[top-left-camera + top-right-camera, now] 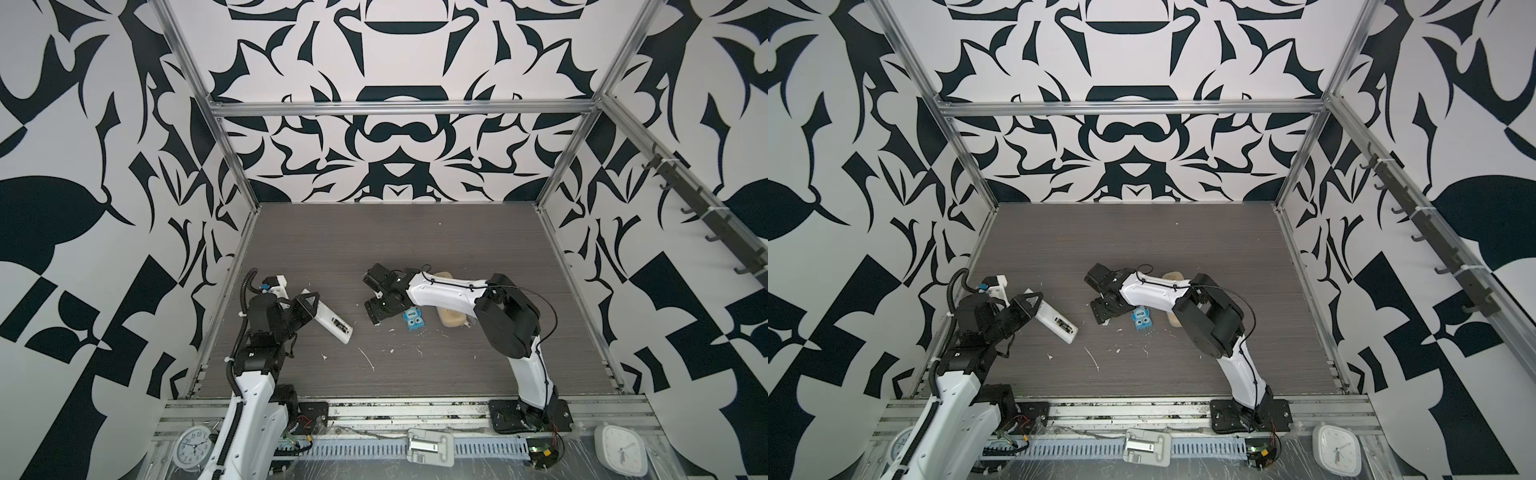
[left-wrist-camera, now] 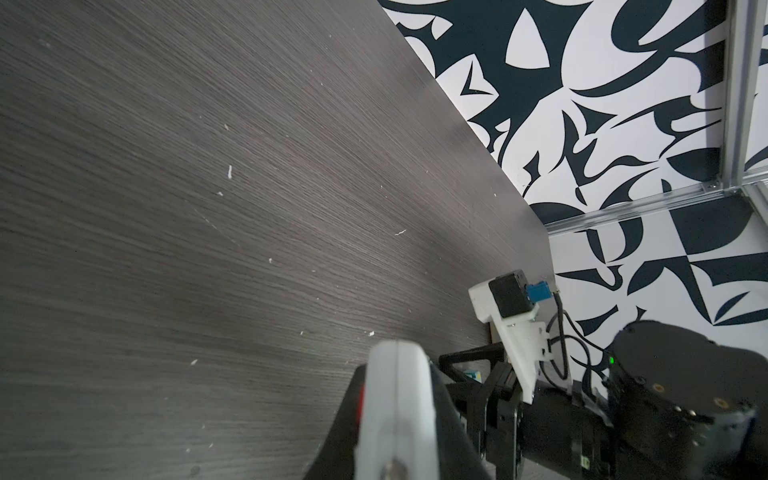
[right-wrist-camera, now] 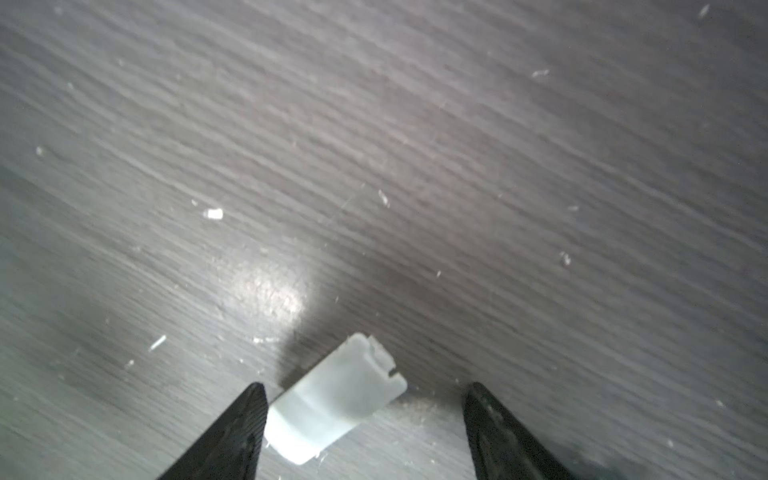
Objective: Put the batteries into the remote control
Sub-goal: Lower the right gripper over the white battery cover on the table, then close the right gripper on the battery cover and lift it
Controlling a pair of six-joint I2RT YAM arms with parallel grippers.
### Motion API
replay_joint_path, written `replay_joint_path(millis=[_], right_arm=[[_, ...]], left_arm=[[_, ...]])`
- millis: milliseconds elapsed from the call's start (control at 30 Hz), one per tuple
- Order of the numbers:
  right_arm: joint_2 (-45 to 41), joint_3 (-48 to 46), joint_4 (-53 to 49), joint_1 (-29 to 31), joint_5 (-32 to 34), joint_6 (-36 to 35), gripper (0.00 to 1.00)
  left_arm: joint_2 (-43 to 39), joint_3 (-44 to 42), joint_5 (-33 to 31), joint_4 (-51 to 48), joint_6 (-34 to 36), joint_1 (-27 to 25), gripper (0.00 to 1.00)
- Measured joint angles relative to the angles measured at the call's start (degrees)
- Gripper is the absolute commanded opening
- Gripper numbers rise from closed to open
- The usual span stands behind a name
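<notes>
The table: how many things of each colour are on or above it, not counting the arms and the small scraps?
White: 2, the remote and a small cover
Blue: 1, the block
Tan: 1, the case
Total: 4

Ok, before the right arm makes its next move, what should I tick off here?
1. Left end effector clamped on the remote control: ok.
2. Battery bay uncovered and facing up: ok.
3. Batteries seated in the bay: cannot tell; something dark lies inside, but it is too small to make out.
4. Right end effector open: ok.
5. White cover piece lying on the table between the right fingers, not yet gripped: ok.
6. Blue block clear of the right end effector: cannot tell; they look close in both top views.
</notes>
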Motion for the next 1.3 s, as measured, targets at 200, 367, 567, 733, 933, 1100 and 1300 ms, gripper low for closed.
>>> replay_joint_path(millis=[200,367,567,733,933,1100,1300], right_arm=[[-0.02,-0.24,-0.02,0.72,-0.15,0.33,0.76],[1.86,2.75,-0.13,0.72,-0.79,0.57,0.73],[4.59,6.80,-0.68,0.74,-0.79,0.46,0.67],[5.99,9.05,-1.73,1.16,-0.33,-0.15,0.65],[8.79,13.66,-4.00,2.80,0.96,-2.62,0.65],[9.44,14.91,-5.33,3.93,1.55,-4.50,0.65],[8.81,13.79,-6.14,4.33,3.26,-5.29,0.65]], left_arm=[[-0.02,0.00,0.00,0.04,0.02,0.00,0.00],[-0.07,0.00,0.00,0.04,0.11,0.00,0.00],[-0.13,0.00,0.00,0.02,0.22,0.00,0.00],[-0.13,0.00,-0.02,0.02,0.42,0.00,0.00],[-0.13,0.00,-0.02,0.02,0.44,0.00,0.00],[-0.13,0.00,-0.02,0.02,0.46,0.00,0.00],[-0.13,0.00,-0.02,0.04,0.61,0.00,0.00]])
